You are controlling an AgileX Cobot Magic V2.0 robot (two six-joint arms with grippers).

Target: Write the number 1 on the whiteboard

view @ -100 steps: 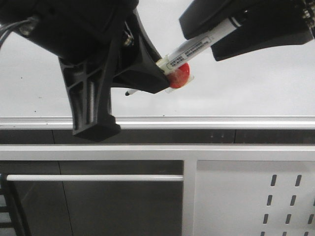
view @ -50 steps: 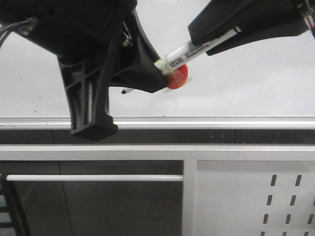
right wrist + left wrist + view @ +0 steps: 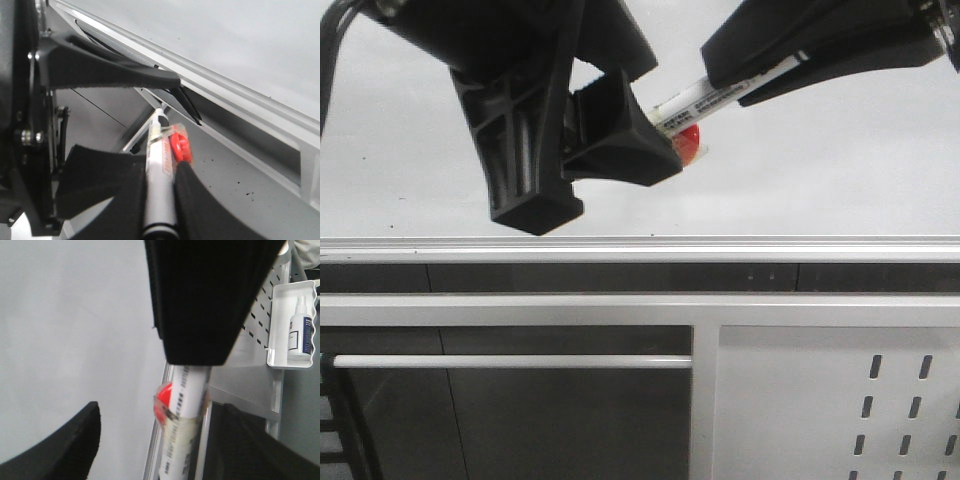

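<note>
Front view: two black arms meet above the whiteboard (image 3: 820, 190), whose silver rail (image 3: 720, 243) runs across the frame. The right gripper (image 3: 790, 55) is clenched on a white marker (image 3: 705, 95) with a red blob (image 3: 686, 140) fixed near its lower end. The left gripper (image 3: 575, 150) crowds that same end; its fingers (image 3: 55, 450) flank the marker in the left wrist view, but they are opening and do not pinch it. The marker's long axis slants from upper right, inside the right gripper, down to lower left, and its forward end is hidden behind the left gripper, so contact with the board cannot be judged. No number 1 shows on any visible stretch of the board; only tiny dark specks mark it. By that evidence the stroke itself appears yet to be drawn, with the marker gripped and poised over the board. A spray bottle (image 3: 300, 330) sits in a white tray (image 3: 295, 362) next to the perforated panel (image 3: 260, 325) beside the board.
</note>
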